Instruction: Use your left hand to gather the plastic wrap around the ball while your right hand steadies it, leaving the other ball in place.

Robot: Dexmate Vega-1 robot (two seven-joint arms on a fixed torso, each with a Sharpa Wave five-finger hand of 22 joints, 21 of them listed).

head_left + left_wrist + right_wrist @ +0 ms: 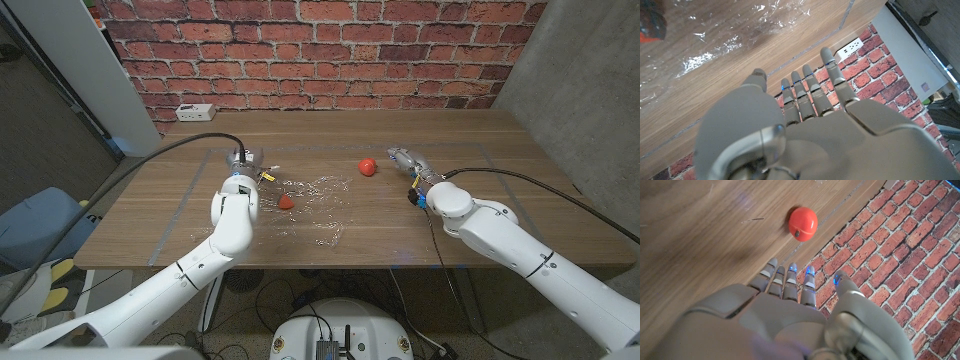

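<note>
Both your left hand point(243, 160) and right hand point(403, 158) hang released, flanking the plastic wrap point(315, 205) and its ball point(286, 201) for approach.

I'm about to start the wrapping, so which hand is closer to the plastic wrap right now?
The left hand. It hovers open by the plastic wrap, near the ball on the wrap. The right hand is open beside the other ball, which lies off the wrap.
</note>
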